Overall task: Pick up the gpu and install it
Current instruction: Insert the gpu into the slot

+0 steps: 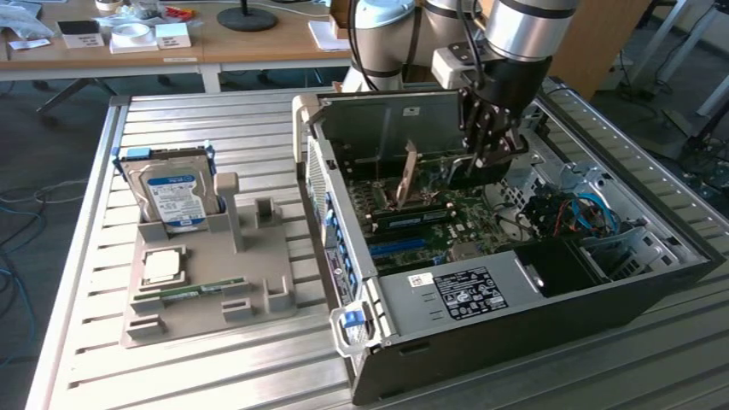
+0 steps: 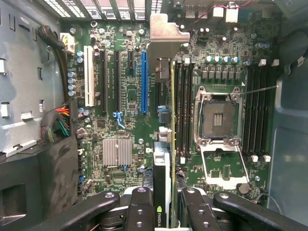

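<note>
Wooden desks (image 1: 217, 47) stand behind a slatted metal table (image 1: 228, 128); grey floor (image 1: 51, 141).

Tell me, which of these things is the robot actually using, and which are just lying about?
In the job:
gpu, clamped in the gripper
open computer case
motherboard below the gpu

Lying about:
hard drive
memory stick
silver chip
grey holder carrying those three

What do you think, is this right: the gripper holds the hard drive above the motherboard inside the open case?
No, the held thing is wrong: the gripper holds the gpu above the motherboard inside the open case, as the wrist view shows.
</note>
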### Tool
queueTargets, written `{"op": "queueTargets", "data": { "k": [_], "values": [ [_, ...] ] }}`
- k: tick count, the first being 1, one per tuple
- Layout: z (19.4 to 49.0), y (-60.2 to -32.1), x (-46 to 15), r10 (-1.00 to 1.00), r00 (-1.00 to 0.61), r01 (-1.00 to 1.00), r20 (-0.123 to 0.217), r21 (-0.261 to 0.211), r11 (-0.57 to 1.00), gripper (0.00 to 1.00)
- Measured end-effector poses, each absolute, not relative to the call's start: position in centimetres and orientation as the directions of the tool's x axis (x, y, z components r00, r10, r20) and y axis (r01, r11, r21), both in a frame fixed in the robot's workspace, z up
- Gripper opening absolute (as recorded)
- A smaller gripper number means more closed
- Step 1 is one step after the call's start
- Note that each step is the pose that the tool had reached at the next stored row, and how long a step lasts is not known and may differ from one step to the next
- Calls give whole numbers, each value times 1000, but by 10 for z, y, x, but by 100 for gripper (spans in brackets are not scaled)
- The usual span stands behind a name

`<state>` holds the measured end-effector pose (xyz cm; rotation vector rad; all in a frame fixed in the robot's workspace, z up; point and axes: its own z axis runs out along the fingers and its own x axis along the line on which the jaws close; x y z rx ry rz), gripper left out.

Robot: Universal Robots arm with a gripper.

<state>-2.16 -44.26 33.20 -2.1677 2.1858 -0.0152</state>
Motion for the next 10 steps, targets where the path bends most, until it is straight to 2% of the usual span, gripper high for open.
{"op": "queueTargets", "data": {
  "k": [10],
  "values": [
    [329, -443, -22, -999, -7, -999, -38, -52, 9, 27]
  ]
}}
